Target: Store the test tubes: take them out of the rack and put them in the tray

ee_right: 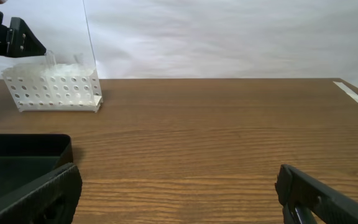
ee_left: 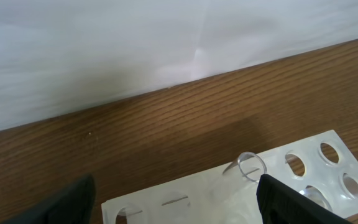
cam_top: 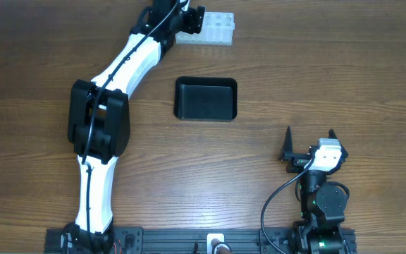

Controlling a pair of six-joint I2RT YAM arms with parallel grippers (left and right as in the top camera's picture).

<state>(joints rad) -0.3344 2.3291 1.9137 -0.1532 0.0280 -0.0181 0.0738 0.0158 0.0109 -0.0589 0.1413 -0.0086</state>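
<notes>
So the left fingers (ee_left: 284, 202) were way up at the far edge of the desk (cam_top: 344, 70), hanging right over the white rack (ee_left: 148, 208). They were spread wide with nothing actually gripped. One clear test tube (ee_left: 252, 167) stood in the rack with its rim poking up between them, just beside one finger, though I honestly couldn't tell if it was touching. The black tray (cam_top: 205, 99) sat around the middle of the desk, nearer the arm bases than the rack and apart from it. The right fingers (ee_right: 328, 199) were down close to that arm's own base, well apart from both rack and tray, also wide open and holding nothing. From that wrist's view the rack sat at the far edge of the desk with a white wall (ee_right: 229, 37) behind it, and a corner of the tray was much nearer.
</notes>
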